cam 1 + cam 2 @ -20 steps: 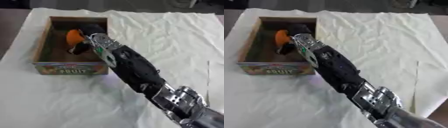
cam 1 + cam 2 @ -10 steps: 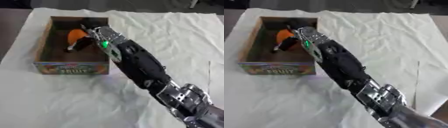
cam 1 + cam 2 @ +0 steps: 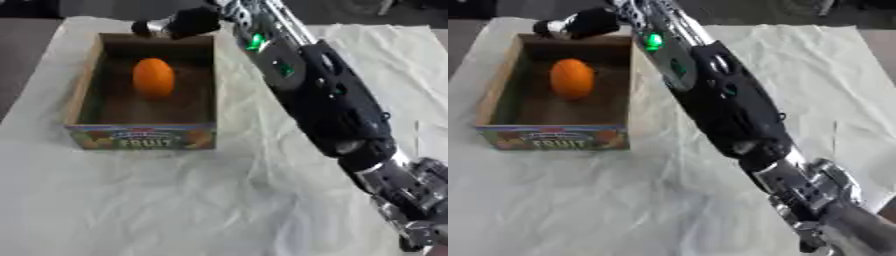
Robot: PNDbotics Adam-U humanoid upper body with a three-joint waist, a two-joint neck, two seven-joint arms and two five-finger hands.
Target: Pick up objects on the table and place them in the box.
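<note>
Tabletop (image 3: pixel 140 200) fills most of the frame, covered by a wrinkled white cloth (image 3: pixel 175 210) that runs out to every edge except a dark strip at far left and along the top.

Right arm (image 3: pixel 324 100) cuts diagonally from lower right to top centre: silver joints low, long black forearm shell above, green light lit near the wrist.

Box (image 3: pixel 140 137) sits upper left, open top, brown inside walls, printed front panel reading "FRUIT". Square to the view, on the cloth.

Right hand (image 3: pixel 188 21) is at the top of the frame, over the box's far wall near its right corner. Mostly black, with a black tip pointing left. Too blurred to read the fingers: cannot tell whether they are spread or curled. Nothing visibly held in it.

Orange (image 3: pixel 153 77) lies on the box floor, about midway between the sides, toward the far half. Oval, resting free, well apart from the hand and not touching the box walls as far as I can see.

Left hand not visible in either eye view.
</note>
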